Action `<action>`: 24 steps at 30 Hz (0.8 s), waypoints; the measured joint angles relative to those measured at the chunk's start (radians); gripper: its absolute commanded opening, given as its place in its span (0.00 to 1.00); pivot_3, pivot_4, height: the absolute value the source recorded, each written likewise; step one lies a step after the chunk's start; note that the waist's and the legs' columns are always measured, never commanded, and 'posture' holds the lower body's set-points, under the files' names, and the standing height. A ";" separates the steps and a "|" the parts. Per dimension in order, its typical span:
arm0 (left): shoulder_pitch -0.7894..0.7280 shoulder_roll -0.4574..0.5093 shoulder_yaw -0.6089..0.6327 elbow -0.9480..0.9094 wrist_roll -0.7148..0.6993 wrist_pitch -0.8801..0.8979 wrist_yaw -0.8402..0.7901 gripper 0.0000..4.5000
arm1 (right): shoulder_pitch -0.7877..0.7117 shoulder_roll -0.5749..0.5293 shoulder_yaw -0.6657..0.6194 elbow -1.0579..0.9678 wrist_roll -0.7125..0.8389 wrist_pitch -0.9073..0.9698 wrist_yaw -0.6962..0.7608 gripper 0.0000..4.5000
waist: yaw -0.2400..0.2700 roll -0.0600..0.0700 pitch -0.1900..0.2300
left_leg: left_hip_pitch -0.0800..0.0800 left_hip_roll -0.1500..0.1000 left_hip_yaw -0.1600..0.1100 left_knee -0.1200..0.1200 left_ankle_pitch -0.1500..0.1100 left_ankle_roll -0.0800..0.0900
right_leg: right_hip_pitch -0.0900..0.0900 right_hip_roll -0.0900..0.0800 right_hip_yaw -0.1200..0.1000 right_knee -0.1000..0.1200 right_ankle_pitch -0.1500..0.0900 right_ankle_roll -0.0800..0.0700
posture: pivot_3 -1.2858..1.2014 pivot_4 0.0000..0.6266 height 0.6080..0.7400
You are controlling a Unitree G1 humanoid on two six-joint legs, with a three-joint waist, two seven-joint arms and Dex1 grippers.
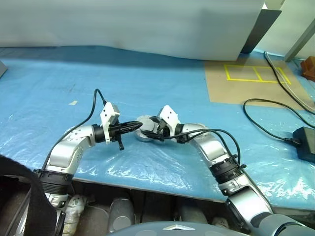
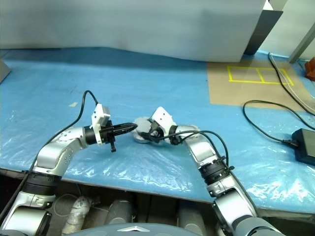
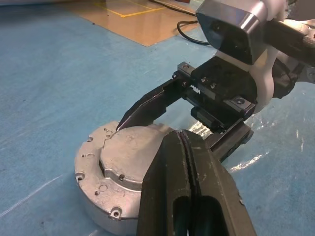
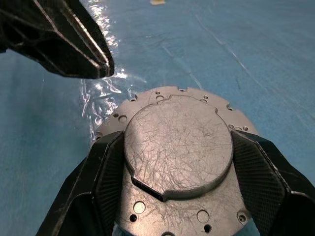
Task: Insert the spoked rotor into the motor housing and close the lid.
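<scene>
The motor housing [image 4: 179, 147] is a short silver cylinder standing on the blue sheet in front of me. Its upward face is a flat scratched plate ringed with screw holes, so its inside is hidden. My right gripper [image 4: 178, 140] reaches in from the right, and its black fingers [image 3: 147, 105] clasp the raised round plate from both sides. My left gripper [image 1: 139, 126] comes in from the left, shut, with nothing between its fingers. Its tips [image 4: 101, 69] hover at the housing's rim. The spoked rotor is out of view, and the lid is closed on the housing.
A crinkled blue plastic sheet [image 1: 147, 73] covers the table. A brown board with yellow tape lines [image 1: 251, 78] lies at the back right. Black cables and a power brick [image 1: 306, 142] lie at the right. A scrap of tape [image 1: 73, 103] is at the left.
</scene>
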 measured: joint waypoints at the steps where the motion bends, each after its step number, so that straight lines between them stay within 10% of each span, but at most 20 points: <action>1: 0.000 0.000 0.000 0.000 0.000 0.000 0.000 0.00 | -0.001 0.002 0.001 0.001 -0.001 0.001 -0.002 0.66 | -0.002 0.000 0.000 | 0.000 0.000 0.000 0.000 0.000 0.000 | 0.000 0.000 0.000 0.000 0.000 0.000 | 0.52 0.24 1.00; 24: -0.052 -0.082 -0.059 0.238 0.207 -0.221 0.107 0.00 | 0.001 -0.049 0.047 0.047 -0.038 -0.134 0.027 0.66 | 0.004 0.001 -0.016 | 0.004 -0.001 0.000 -0.008 -0.002 0.003 | 0.003 -0.001 0.002 -0.010 0.000 0.003 | 0.52 0.24 1.00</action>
